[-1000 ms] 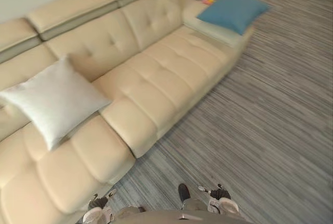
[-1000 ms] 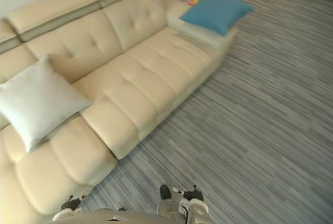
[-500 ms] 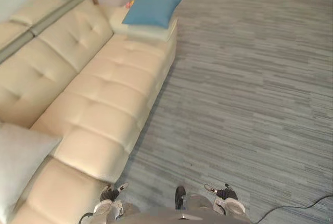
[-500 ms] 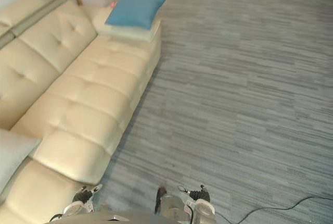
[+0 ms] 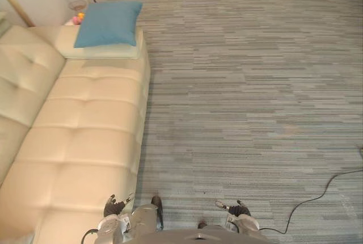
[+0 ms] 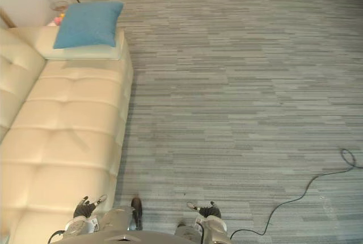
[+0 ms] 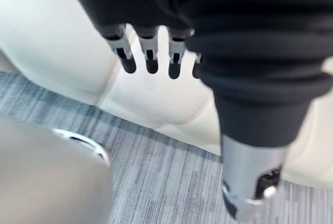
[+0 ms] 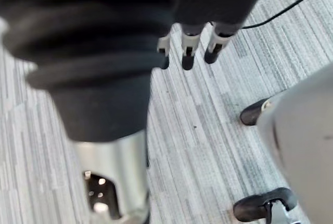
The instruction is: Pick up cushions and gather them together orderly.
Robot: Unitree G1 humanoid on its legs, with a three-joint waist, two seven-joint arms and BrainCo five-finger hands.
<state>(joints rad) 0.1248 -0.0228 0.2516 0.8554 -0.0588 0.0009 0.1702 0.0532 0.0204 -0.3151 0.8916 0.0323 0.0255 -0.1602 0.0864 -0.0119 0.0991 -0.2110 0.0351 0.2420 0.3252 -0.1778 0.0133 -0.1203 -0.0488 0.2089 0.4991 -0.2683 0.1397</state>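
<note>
We see one blue square fabric cushion (image 5: 108,22) lying flat at the far end of the long cream tufted leather sofa (image 5: 85,130). It rests on a pale flat cream pad (image 5: 108,52) that caps that end of the sofa. It covers most of the pad, and one corner reaches toward the sofa's front edge. Just behind the cushion, at the sofa's far back corner, there are small pink and orange items (image 5: 78,17), too small for us to tell what they are.

The sofa's seat sections nearer the robot carry a pale grey-white cushion, only its edge in view. The grey striped carpet floor (image 5: 244,85) runs along the sofa's front edge and spreads out to the right.

The left hand (image 7: 149,57) hangs low by the near end of the sofa. Its fingers are straight and relaxed and hold nothing. Cream leather shows past the dark fingertips, and we see no contact with it. The right hand (image 8: 188,57) hangs over the carpet, well apart from the sofa. Its fingers are likewise straight and released, and it is empty.

Both hands are well apart from the blue cushion, which sits untouched on its pad.
</note>
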